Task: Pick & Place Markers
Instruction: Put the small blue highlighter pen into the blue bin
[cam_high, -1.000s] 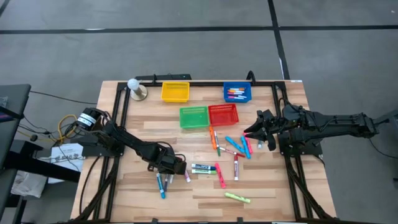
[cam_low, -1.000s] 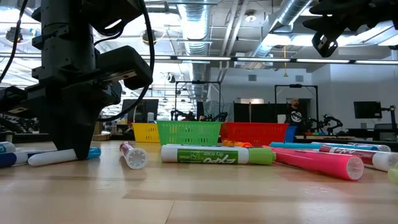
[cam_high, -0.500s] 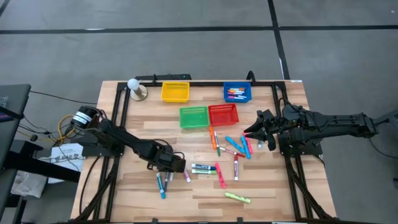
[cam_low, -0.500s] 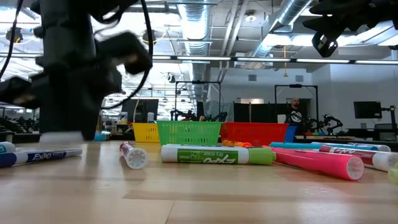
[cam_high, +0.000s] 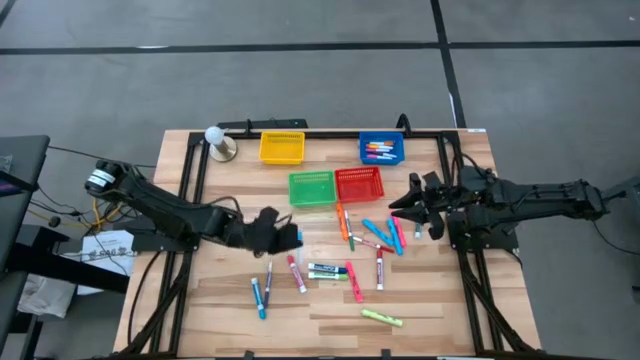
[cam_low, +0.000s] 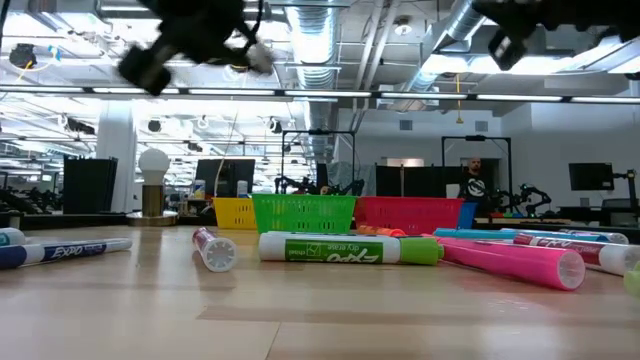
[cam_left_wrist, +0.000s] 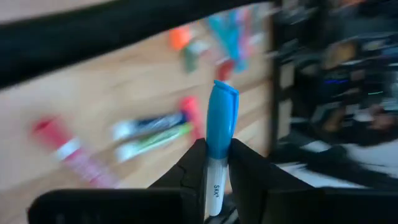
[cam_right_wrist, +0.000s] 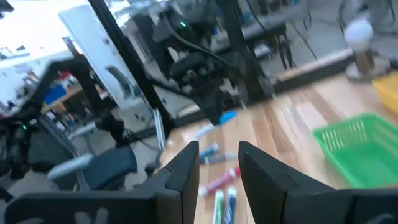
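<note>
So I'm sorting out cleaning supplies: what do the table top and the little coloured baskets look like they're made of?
Table top: looks like light wood planks, with visible grain, seams and a smooth sheen. Green basket and red basket: probably plastic or coated wire; the walls are a fine open mesh in a bright, uniform colour.

- left end effector (cam_high: 292, 237) isn't down on the desk (cam_high: 230, 310) among the loose markers anymore, it's lifted and pulled back toward the green basket (cam_high: 311, 187)
- it comes up clamped on a blue-capped marker (cam_left_wrist: 219, 146), cap poking out past the fingers
- low view: the big dark arm that filled the near side is now way up top, so the lamp (cam_low: 152, 182) behind shows
- a pink marker (cam_high: 296, 273) now lies in plain sight where the arm was
- right end effector (cam_high: 400, 205) nudges slightly toward the baskets
</note>
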